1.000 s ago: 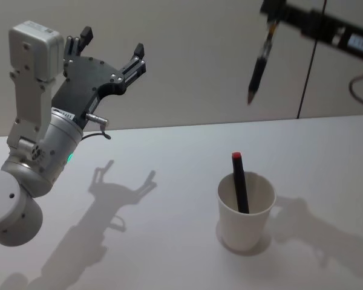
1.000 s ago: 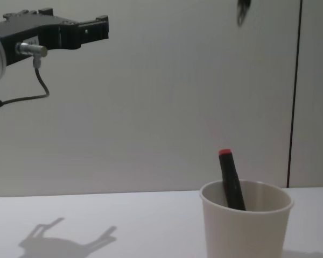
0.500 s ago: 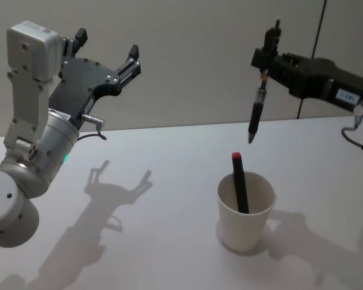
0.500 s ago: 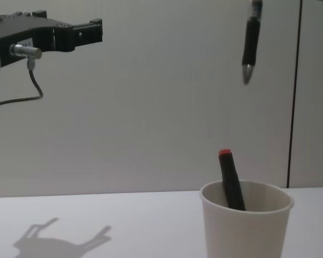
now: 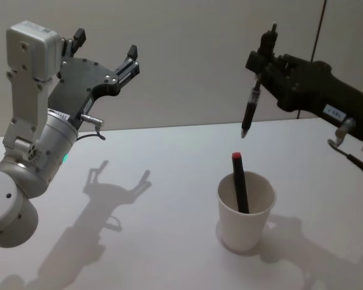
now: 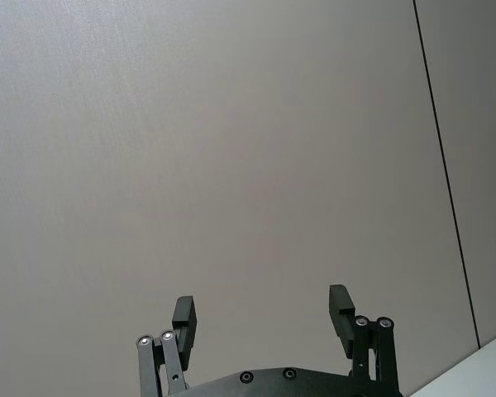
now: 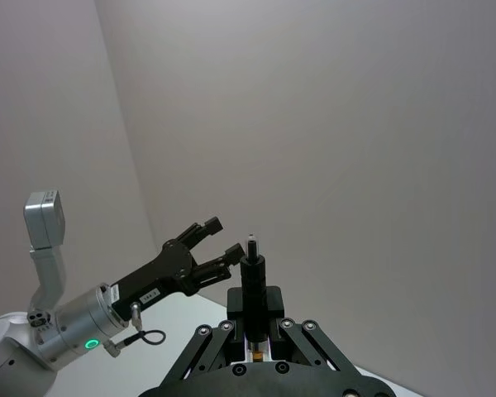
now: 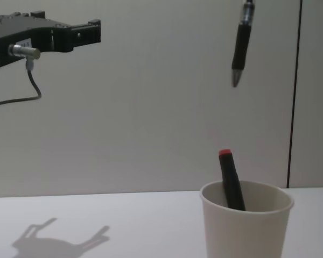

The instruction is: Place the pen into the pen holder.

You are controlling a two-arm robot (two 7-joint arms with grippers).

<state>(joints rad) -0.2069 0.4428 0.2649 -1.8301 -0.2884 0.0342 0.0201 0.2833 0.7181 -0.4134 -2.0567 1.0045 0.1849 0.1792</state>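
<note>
The pen holder (image 5: 246, 225), a white paper cup (image 8: 247, 228), stands on the table right of centre. A black marker with a red cap (image 5: 238, 184) (image 8: 231, 183) leans inside it. My right gripper (image 5: 258, 65) is shut on a black pen (image 5: 250, 107) that hangs tip down, high above the cup and slightly behind its rim. The chest view shows the pen (image 8: 241, 45) well above the marker. In the right wrist view the pen's top (image 7: 252, 285) sticks up between the shut fingers of the right gripper (image 7: 255, 343). My left gripper (image 5: 106, 47) (image 6: 263, 314) is raised at the left, open and empty.
The white table (image 5: 169, 241) runs to a plain wall (image 5: 187, 60) behind. My left arm's grey body (image 5: 30, 163) rises over the table's left side. The left gripper's side (image 8: 70, 35) juts in at the chest view's upper left.
My right arm has come down from the upper right with the pen and moved it a little left. The left arm has barely shifted.
</note>
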